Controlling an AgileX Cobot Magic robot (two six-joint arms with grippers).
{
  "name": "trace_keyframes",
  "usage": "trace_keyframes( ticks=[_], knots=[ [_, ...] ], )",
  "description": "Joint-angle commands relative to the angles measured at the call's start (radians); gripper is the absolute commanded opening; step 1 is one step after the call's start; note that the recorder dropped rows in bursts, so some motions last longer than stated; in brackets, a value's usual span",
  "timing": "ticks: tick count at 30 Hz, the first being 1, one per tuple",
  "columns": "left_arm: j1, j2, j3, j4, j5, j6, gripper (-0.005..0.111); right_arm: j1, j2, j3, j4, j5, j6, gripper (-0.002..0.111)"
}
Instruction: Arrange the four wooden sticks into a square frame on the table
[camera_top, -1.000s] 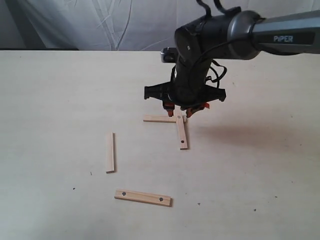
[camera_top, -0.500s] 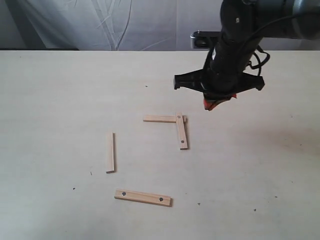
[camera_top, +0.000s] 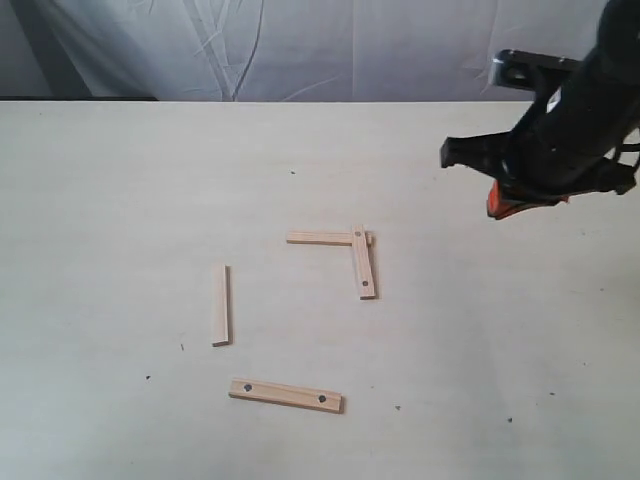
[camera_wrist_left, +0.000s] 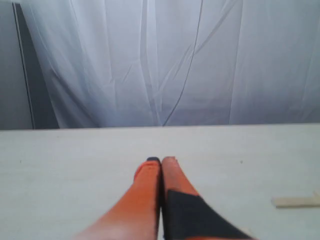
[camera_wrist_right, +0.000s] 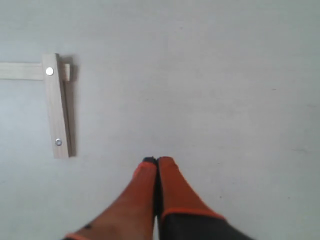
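Nearest, a holed stick (camera_top: 286, 395) lies alone on the table (camera_top: 100, 200); beyond it, a plain stick (camera_top: 221, 305), apart. Farther, a second holed stick (camera_top: 365, 265) overlaps a second plain stick (camera_top: 318, 238), forming one corner. The right gripper (camera_top: 497, 203) hangs aloft, fingers pressed together, empty; the left gripper (camera_wrist_left: 161, 161) is likewise closed

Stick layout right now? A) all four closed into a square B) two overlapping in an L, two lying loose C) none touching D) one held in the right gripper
B: a plain stick and a holed stick overlap at one corner, while the other plain stick and other holed stick lie apart on the table.
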Motion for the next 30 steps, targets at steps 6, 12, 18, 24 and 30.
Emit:
trace_keyframes(
  ticks=[6,12,18,24,30],
  knots=[
    [0.001,-0.004,0.005,-0.214,-0.202,-0.098,0.0,-0.093,-0.098,0.074,-0.013,0.004,-0.098,0.0],
    [0.001,-0.004,-0.072,-0.289,-0.152,-0.096,0.0,-0.093,-0.098,0.116,-0.001,-0.059,-0.128,0.0],
    [0.001,0.309,-0.432,-0.097,0.247,-0.071,0.0,-0.093,-0.098,0.117,0.022,-0.104,-0.128,0.0],
    [0.001,0.799,-0.767,0.049,0.678,-0.05,0.0,-0.093,-0.098,0.117,0.022,-0.098,-0.128,0.0],
    [-0.014,1.166,-0.809,-0.11,0.69,0.1,0.0,-0.093,-0.098,0.117,0.044,-0.108,-0.128,0.0]
  ],
)
